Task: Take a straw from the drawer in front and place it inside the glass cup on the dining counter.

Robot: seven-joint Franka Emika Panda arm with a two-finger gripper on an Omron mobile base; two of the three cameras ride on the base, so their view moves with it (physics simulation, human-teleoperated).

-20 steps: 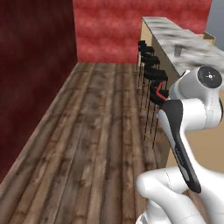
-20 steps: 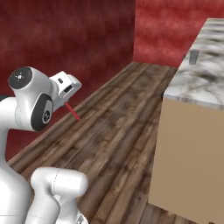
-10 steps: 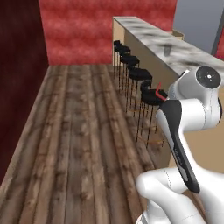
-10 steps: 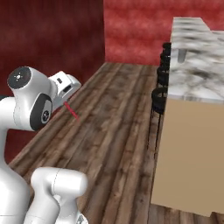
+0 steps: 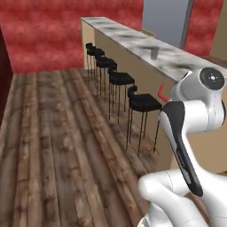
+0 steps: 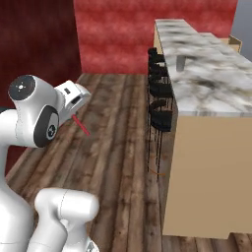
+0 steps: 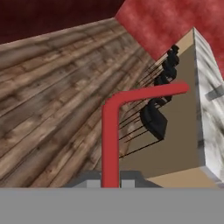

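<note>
Right base view: the gripper (image 6: 74,114) is clamped on the red straw (image 6: 80,124), held over the wood plank floor (image 6: 113,123). The glass cup (image 6: 180,62) stands well apart on the marble dining counter (image 6: 206,78), black stools (image 6: 160,106) lining its side before a red wall (image 6: 118,34).

Long marble-topped bench with tan wood sides (image 5: 133,52) running from centre back toward the right foreground; small clear greyish glass cup (image 5: 154,53) upright on its top, partway along; row of black round-seated bar stools on thin legs (image 5: 119,80) lined up against the bench's near side; thin red bent straw (image 5: 162,91) poking out beside the white arm's upper joint at right, above the nearest stool; dark plank wooden floor (image 5: 57,146) across the left; red textured wall (image 5: 48,31) behind.
</note>
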